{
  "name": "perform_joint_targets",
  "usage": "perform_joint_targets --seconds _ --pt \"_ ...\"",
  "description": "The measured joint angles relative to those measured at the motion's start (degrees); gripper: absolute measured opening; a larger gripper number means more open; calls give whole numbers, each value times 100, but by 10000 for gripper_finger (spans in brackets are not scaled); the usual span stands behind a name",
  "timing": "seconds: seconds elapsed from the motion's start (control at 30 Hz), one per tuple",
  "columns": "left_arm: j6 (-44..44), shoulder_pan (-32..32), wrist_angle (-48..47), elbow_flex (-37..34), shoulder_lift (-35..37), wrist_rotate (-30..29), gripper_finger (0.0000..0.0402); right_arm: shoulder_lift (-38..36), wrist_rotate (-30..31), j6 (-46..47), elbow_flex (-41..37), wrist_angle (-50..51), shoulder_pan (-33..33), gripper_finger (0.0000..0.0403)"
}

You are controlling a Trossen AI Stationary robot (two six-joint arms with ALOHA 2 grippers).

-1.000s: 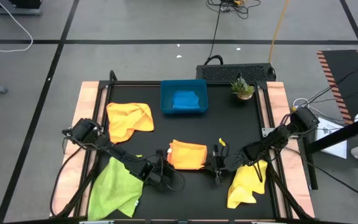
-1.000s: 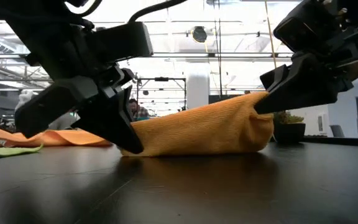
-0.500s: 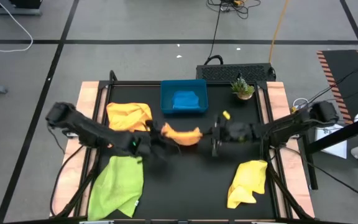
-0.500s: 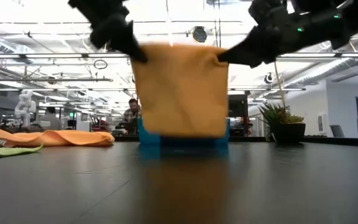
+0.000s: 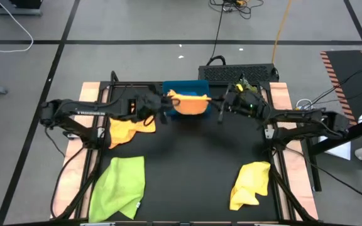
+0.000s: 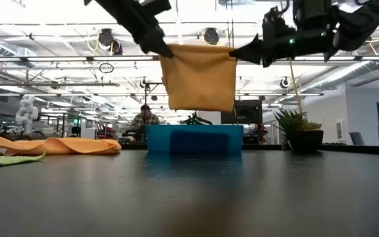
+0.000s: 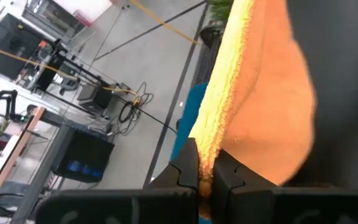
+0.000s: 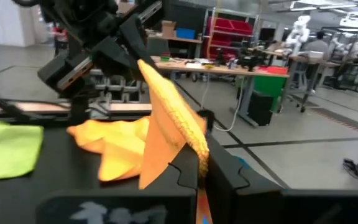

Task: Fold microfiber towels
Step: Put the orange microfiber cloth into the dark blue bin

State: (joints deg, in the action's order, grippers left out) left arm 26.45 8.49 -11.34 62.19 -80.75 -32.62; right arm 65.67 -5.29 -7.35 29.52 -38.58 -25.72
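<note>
The left end effector [image 5: 166, 100] and right end effector [image 5: 213, 100] each pinch a top corner of the folded orange towel [image 5: 190, 103], hanging between them above the blue tray [image 6: 194, 140]. A blue towel [image 5: 176, 95] seems already in the tray. Farther out on the bench [image 5: 193, 163], the lime green towel [image 5: 119, 186], yellow towel [image 5: 250, 183] and second orange towel [image 5: 126, 127] still lie crumpled, so most folding remains.

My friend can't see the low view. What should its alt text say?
Two robot pincers, left and right, hold a folded orange towel in the air above a blue tray on a dark table.

Robotics lab: open hall, workbenches [image 8: 229, 65], white humanoid robot [image 6: 26, 108], ceiling trusses.
</note>
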Motion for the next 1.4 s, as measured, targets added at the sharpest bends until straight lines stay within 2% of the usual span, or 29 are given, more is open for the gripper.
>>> perform_joint_targets --seconds 0.23,0.33,0.6,0.8,0.93,1.07,1.3,1.4 --pt "308 937 561 0 -322 611 4 740 -857 19 569 279 -1064 3" --pt "418 1243 661 -9 -517 645 7 1202 -1087 -66 1021 500 -1301 3" --pt "554 1955 918 -9 -1101 1122 8 2123 -1164 -450 1715 796 -1785 3" --pt "978 2305 1663 -2 -1464 1243 5 2453 -1228 -682 1868 707 -2113 3" --pt "1353 2446 2118 -2 -1590 1286 11 2588 -1214 -929 1927 591 -2193 3" --pt "1439 2474 2131 -7 -1607 1391 5 2720 -1279 -1051 1978 595 -2208 3" --pt "1433 2253 1331 -9 -1616 1433 6 2796 -1518 -1140 1978 1167 -2162 3" --pt "1431 2081 963 -9 -1616 1427 9 2793 -1915 -1142 1977 1533 -2114 3"
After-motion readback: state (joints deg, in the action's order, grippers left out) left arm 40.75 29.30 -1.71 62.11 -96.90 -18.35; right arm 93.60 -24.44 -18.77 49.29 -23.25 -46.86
